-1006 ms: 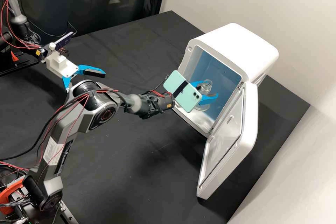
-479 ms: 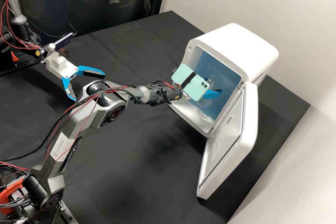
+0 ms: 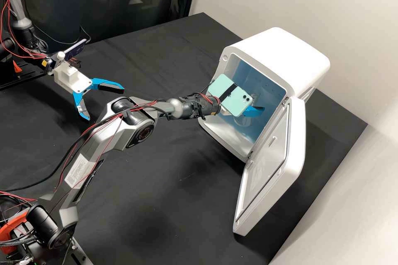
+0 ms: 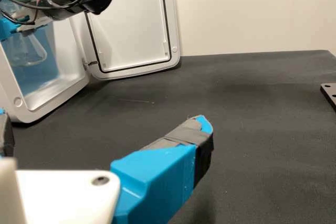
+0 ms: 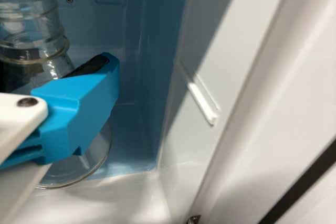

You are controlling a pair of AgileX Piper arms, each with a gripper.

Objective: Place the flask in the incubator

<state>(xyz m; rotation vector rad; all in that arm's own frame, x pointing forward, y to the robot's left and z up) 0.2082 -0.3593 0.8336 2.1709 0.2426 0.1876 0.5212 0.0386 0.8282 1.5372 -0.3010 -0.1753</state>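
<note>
Holding the flask (image 5: 29,19) clenched by its neck inside the incubator (image 3: 282,54), right gripper (image 3: 252,110) should seat the base flat on the floor beneath it before letting go. Left gripper (image 3: 101,102) spread, idle.

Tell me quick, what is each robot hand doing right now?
Left gripper: open, holding nothing, above the bench.
Right gripper: closed on the glass flask, inside the incubator.

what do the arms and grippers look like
The right arm is dark grey with rounded joints, red and black cables, a white label and a mint-green phone strapped at the wrist. The left gripper and right gripper are white with bright blue fingers and dark pads.
</note>
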